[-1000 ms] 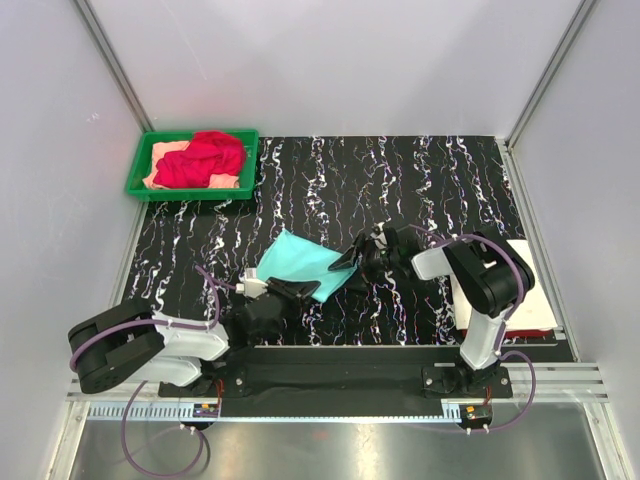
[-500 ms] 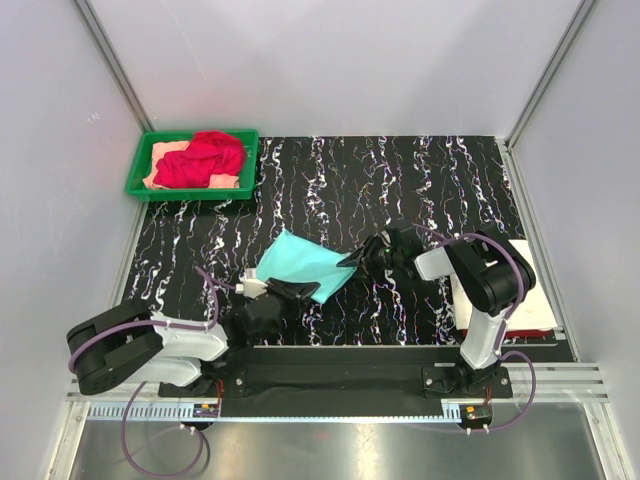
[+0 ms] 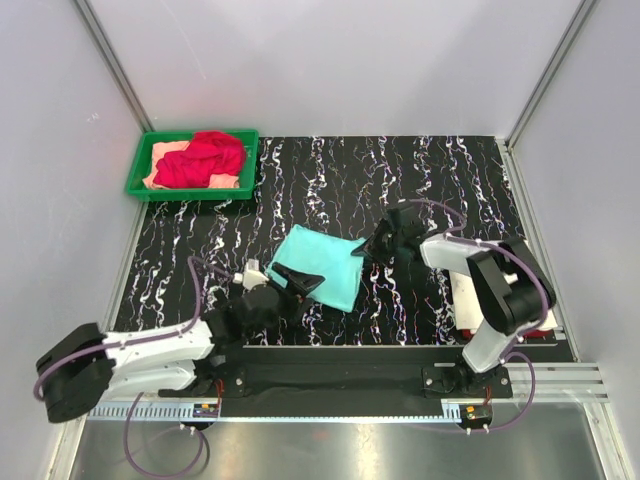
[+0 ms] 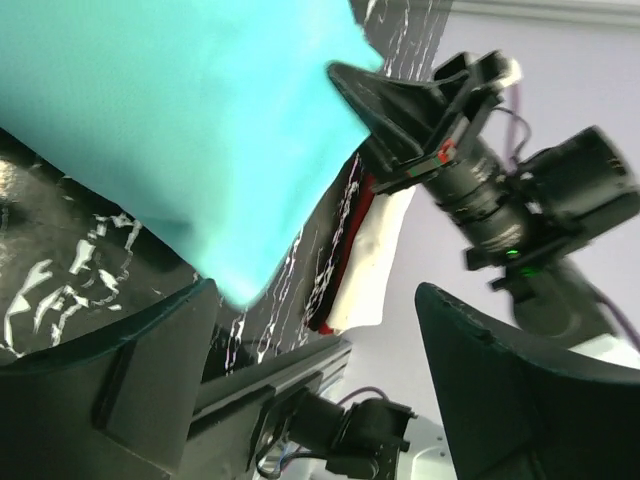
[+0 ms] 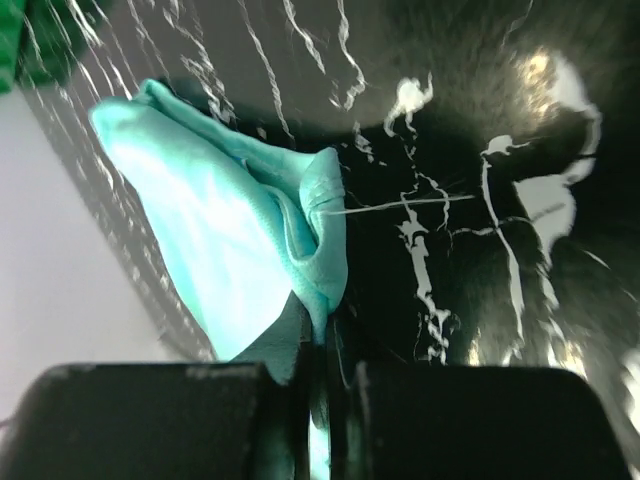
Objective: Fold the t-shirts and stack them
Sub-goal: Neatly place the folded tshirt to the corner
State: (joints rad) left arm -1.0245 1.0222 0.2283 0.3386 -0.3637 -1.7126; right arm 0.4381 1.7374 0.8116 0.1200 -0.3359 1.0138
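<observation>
Pinching mint-teal t-shirt [image 3: 322,268] edge, R gripper [image 5: 318,382] jaws clamp cloth; L gripper [image 3: 297,282] jaws wide apart. Should grab near corner, pull taut.

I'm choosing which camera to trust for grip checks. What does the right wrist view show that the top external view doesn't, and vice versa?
Only right wrist: the right gripper shut on an edge of the mint-teal t-shirt. Only top external: the open left gripper at that shirt's near-left corner, and the red t-shirt and peach t-shirt far left. Both: the mint-teal t-shirt on the black marbled table.
</observation>
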